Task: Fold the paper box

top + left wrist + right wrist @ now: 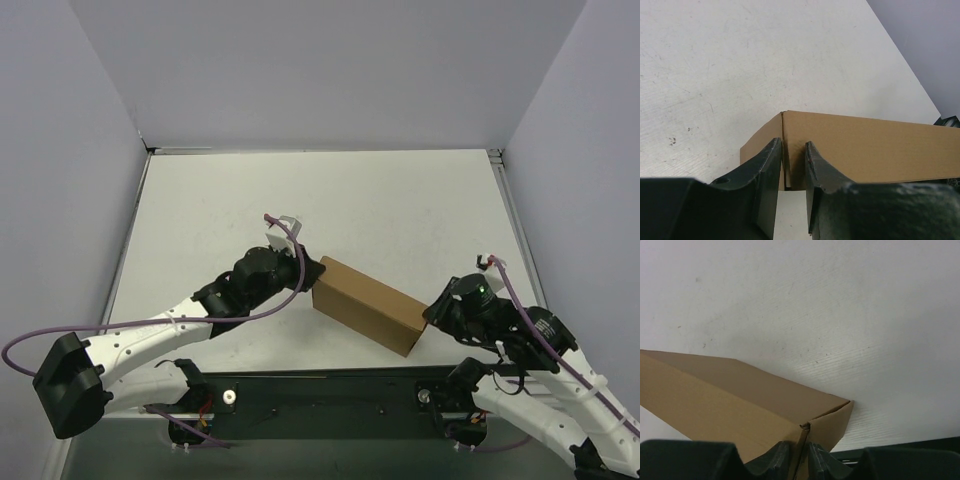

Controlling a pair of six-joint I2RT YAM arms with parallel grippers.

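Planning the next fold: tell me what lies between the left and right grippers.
Only the paper box, held diagonally above the table: one end reaches the left gripper, the other the right gripper. The top view shows it.

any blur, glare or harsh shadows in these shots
Top external: soft, even light, no glare, the paper box sharp, only a faint shadow on the table. Left wrist: the left pincer is dark and soft, close to the lens; the box edge is crisp. Right wrist: the right pincer is a dark blur along the bottom; the tabletop is bright but keeps its texture.
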